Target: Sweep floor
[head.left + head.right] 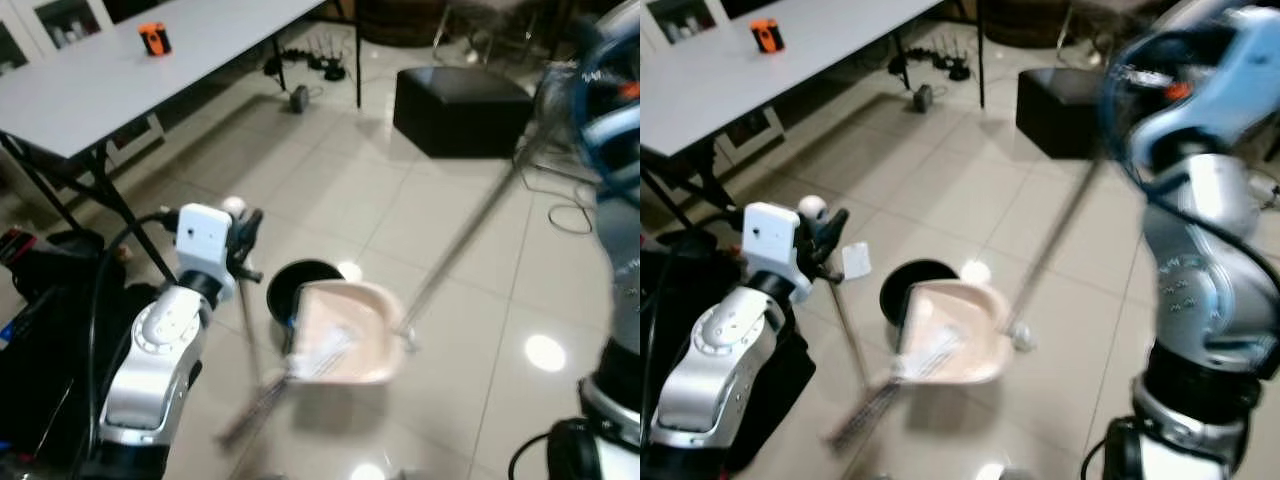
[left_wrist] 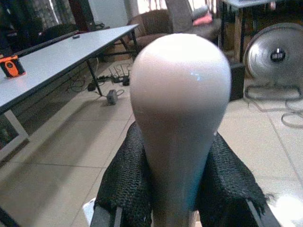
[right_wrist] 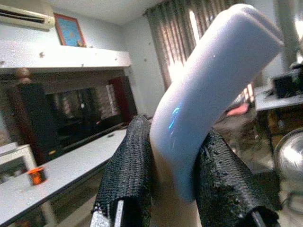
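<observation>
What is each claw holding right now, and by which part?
Left claw grips the broom just under its rounded handle top. Right claw grips the dustpan's long handle at its curved end.

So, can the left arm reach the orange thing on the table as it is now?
Probably not: the left gripper is shut on the broom handle, and the orange object sits far back on the grey table.
</observation>
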Robot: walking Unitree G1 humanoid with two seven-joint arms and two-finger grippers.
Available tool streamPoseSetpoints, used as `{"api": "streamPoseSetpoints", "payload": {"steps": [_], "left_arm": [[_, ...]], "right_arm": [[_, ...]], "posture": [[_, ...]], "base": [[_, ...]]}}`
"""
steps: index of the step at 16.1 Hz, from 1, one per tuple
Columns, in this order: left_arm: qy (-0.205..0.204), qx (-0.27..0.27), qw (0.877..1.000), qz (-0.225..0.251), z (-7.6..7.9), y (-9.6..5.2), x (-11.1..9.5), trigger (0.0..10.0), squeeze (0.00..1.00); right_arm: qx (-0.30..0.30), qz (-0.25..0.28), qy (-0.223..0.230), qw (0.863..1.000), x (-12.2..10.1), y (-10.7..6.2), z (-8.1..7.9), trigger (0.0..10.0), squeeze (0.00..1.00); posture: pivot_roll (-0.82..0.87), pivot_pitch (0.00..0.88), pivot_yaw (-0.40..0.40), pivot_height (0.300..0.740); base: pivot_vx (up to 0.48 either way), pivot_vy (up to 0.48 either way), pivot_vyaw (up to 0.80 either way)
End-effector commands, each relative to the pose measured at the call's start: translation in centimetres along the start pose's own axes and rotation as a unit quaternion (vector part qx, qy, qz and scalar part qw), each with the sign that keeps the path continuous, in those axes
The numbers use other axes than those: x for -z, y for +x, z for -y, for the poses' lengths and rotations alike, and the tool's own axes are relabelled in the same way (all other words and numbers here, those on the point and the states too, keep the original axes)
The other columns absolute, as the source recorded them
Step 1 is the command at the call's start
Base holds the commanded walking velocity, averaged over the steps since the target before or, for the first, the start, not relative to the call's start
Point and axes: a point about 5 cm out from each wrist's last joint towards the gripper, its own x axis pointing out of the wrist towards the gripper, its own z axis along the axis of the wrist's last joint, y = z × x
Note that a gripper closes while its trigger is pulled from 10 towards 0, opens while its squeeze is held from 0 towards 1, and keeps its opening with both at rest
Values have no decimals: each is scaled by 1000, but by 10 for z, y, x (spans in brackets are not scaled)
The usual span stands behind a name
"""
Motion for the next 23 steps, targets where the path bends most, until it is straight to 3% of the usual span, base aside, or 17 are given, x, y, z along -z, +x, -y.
{"api": "streamPoseSetpoints", "payload": {"steps": [1, 20, 23], "left_arm": [[19, -22, 999, 15, -11, -2, -6, 10000, 0], [21, -23, 999, 17, -10, -5, -4, 10000, 0], [19, -23, 1000, 10, -9, -5, -2, 10000, 0]], "right_arm": [[-28, 31, 18, 999, -9, 1, -12, 10000, 0], [-37, 19, 8, 999, -3, 1, -15, 10000, 0], [-27, 25, 12, 999, -3, 1, -12, 10000, 0]], "posture": [[-54, 59, 63, 740], [-54, 54, 62, 740], [-52, 56, 62, 740]], "base": [[390, 0, 0], [403, 0, 0], [0, 0, 0]]}}
